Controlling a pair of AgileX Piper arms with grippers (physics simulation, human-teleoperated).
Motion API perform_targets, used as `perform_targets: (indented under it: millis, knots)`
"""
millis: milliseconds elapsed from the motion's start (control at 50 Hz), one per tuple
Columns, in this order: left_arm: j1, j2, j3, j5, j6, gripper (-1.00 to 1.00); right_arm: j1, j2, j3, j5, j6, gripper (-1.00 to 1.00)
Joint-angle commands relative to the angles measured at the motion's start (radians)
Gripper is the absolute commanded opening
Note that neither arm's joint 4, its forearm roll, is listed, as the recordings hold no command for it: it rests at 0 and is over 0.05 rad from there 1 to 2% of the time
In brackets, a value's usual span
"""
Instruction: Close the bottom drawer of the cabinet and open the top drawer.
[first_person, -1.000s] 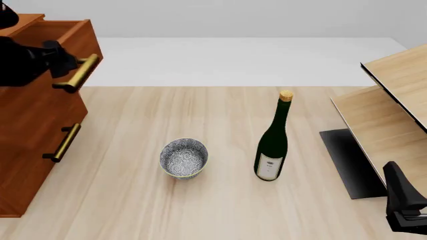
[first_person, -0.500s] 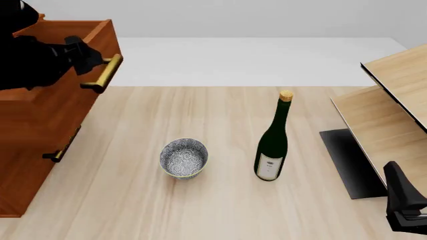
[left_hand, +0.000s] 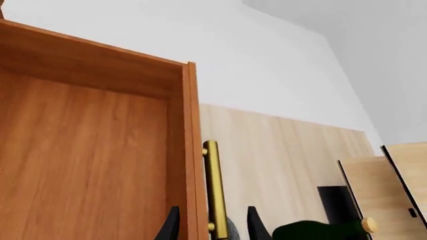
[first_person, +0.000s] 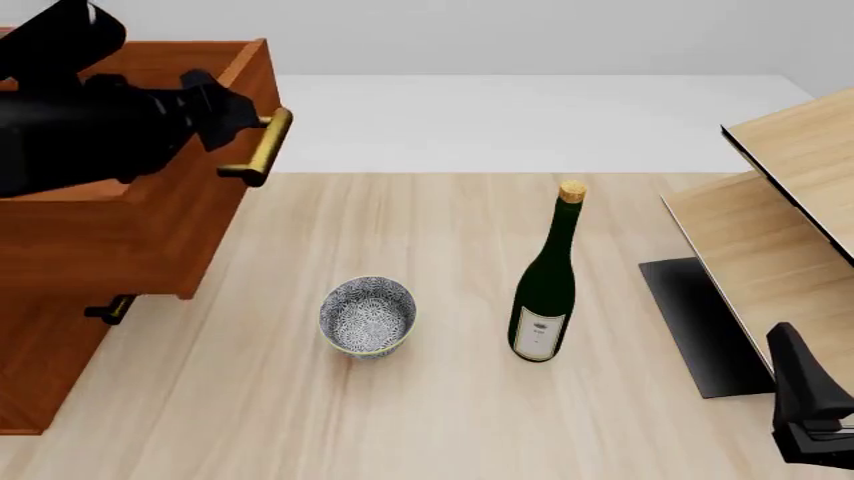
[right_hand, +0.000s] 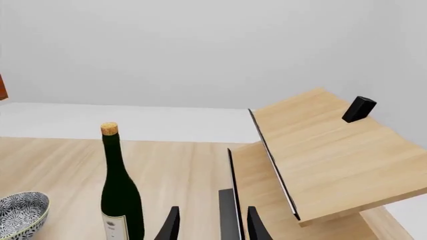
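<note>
The reddish-brown cabinet (first_person: 54, 360) stands at the left. Its top drawer (first_person: 134, 235) is pulled far out over the table, with its brass handle (first_person: 263, 146) leading. My left gripper (first_person: 227, 112) is at that handle. In the left wrist view its open fingers (left_hand: 172, 227) straddle the drawer's front board and the handle (left_hand: 213, 190). Below the drawer, one lower handle end (first_person: 110, 309) shows. The lower fronts look flush, and I cannot pick out the bottom drawer. My right gripper (right_hand: 212, 227) is open and empty, low at the front right.
A patterned bowl (first_person: 367, 316) and a dark green bottle (first_person: 545, 290) stand mid-table, to the right of the drawer. A pale-wood shelf unit (first_person: 787, 190) with a black base (first_person: 694, 320) is at the right edge.
The top drawer has slid steadily further out to the right, and my left gripper has moved with its handle. The right arm, bowl and bottle have not moved.
</note>
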Motion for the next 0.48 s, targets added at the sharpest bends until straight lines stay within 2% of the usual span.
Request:
perform_targets:
  millis: [20,480]
  knots:
    - [-0.106,0.046,0.055,-0.072,0.005,1.00,0.001,0.000,0.000,0.000,-0.001,1.00]
    - [-0.203,0.087,0.020,-0.128,-0.020,1.00,-0.005,0.000,0.000,0.001,0.006,1.00]
